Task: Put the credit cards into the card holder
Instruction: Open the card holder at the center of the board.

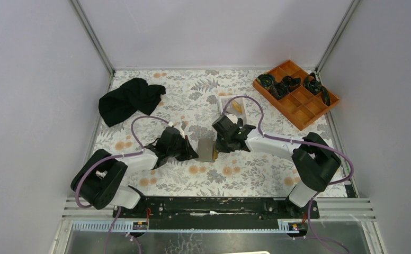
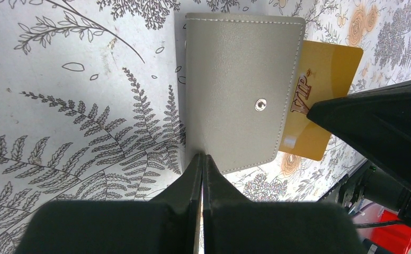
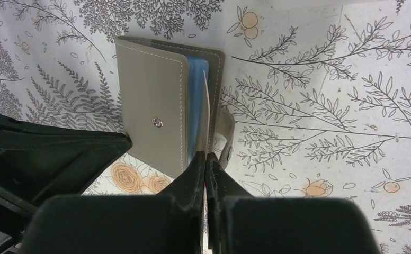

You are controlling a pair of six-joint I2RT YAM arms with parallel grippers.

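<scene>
Hands both pinched together: my right hand grips the gold card, left hand nips the card holder; card half hidden.

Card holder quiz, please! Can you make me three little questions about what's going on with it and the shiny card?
1. True or false: the gold card is tucked all the way inside the card holder.
2. What colour is the inside of the card holder? A) red B) pale blue C) green
3. Fill in the blank: the word printed on the gold card is ____.

Key
1. False. Part of it sticks out past the holder's edge.
2. B
3. VIP
</scene>
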